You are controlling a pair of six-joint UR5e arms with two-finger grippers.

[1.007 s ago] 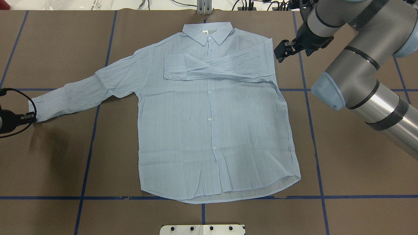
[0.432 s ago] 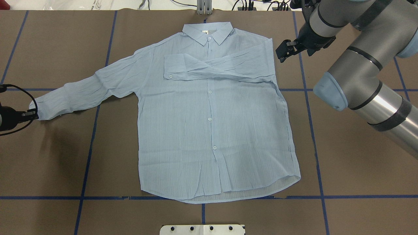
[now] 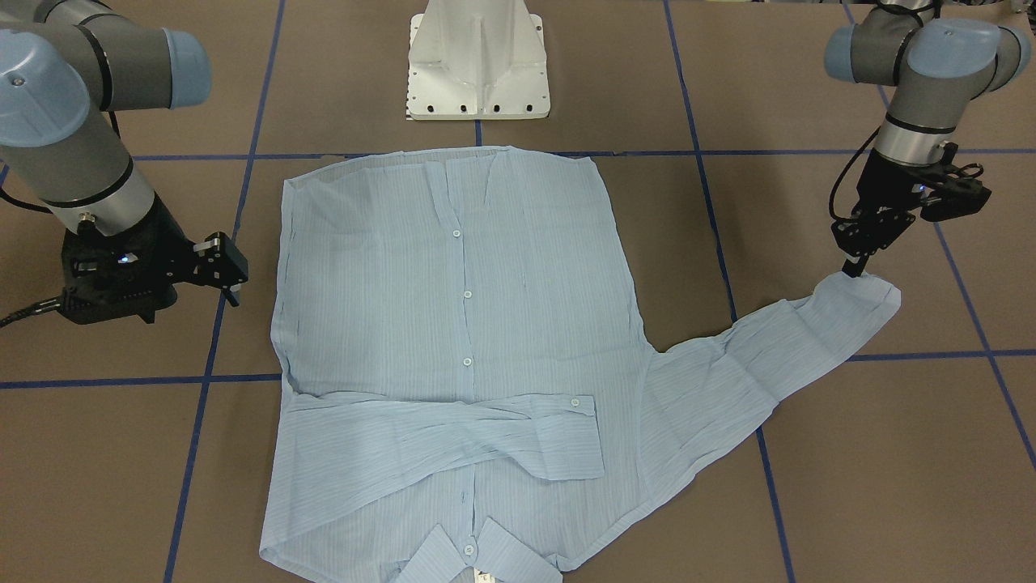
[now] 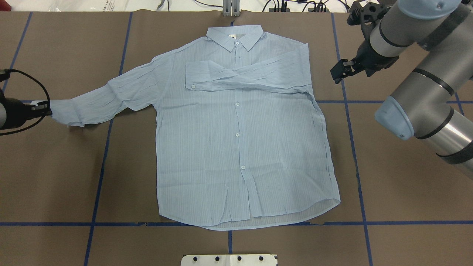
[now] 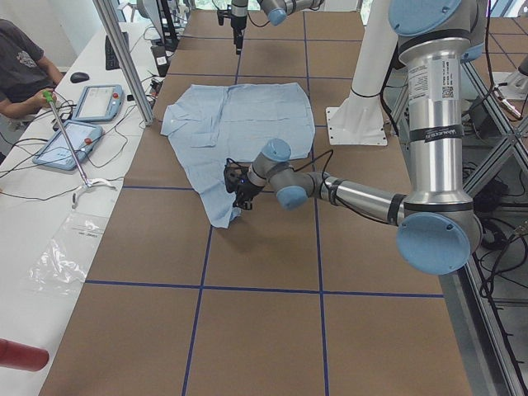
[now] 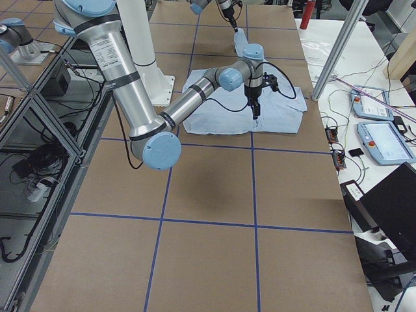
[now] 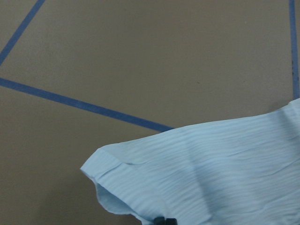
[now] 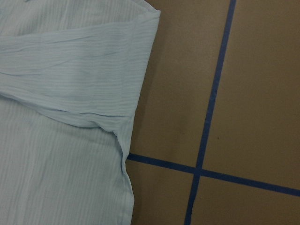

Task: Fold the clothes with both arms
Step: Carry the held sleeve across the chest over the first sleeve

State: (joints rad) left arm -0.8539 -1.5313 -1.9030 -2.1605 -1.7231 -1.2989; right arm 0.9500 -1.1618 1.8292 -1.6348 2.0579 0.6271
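Light-blue shirt [image 4: 236, 147] judged thin, limp, light — best taken at cuffs. Left gripper [image 3: 851, 269] clamps the sleeve cuff [image 3: 872, 295] by the bench's left edge; right gripper [image 4: 338, 71] — jaws apart.

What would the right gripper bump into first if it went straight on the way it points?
Probably the brown table cover, just beside the shirt. The right gripper points mostly down; depth is unclear, so it might clip the shirt's edge.

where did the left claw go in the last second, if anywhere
Yes, it moved: overhead, the left claw, pinching the shirt sleeve, rose from below the blue tape line to about level with it, away from the robot.
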